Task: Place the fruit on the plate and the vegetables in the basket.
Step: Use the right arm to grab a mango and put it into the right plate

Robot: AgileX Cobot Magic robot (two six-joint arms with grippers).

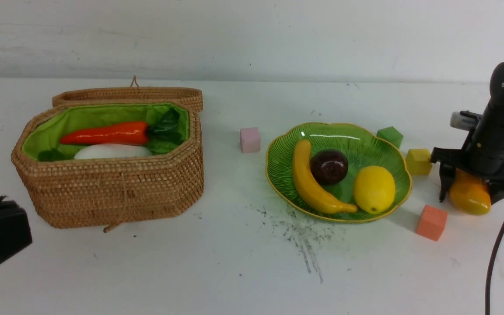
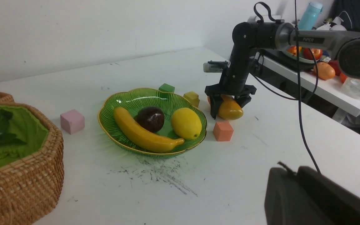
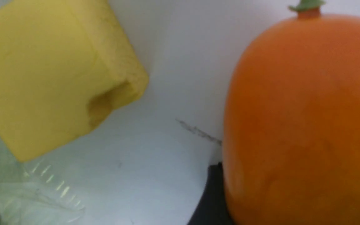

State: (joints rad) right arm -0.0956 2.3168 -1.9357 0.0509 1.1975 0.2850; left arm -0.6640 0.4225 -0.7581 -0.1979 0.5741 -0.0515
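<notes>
The green plate (image 1: 280, 177) holds the banana (image 1: 313, 183), the dark purple fruit (image 1: 329, 166) and the lemon (image 1: 374, 189). The open wicker basket (image 1: 112, 188) at the left holds the carrot (image 1: 107, 133) and the white radish (image 1: 112, 152); the gourd is hidden. The orange-yellow mango (image 1: 468, 199) lies on the table right of the plate. My right gripper (image 1: 473, 192) stands over it with a finger on each side, closed on it; the mango fills the right wrist view (image 3: 302, 125). My left gripper (image 2: 287, 170) is shut and empty, raised at the near left.
Foam cubes lie around the plate: pink (image 1: 250, 139) on its left, green (image 1: 390, 136) behind it, yellow (image 1: 418, 161) just left of my right gripper, orange (image 1: 431, 222) in front. The basket lid (image 1: 129, 94) hangs open behind it. A cable (image 1: 497, 249) trails from the right arm.
</notes>
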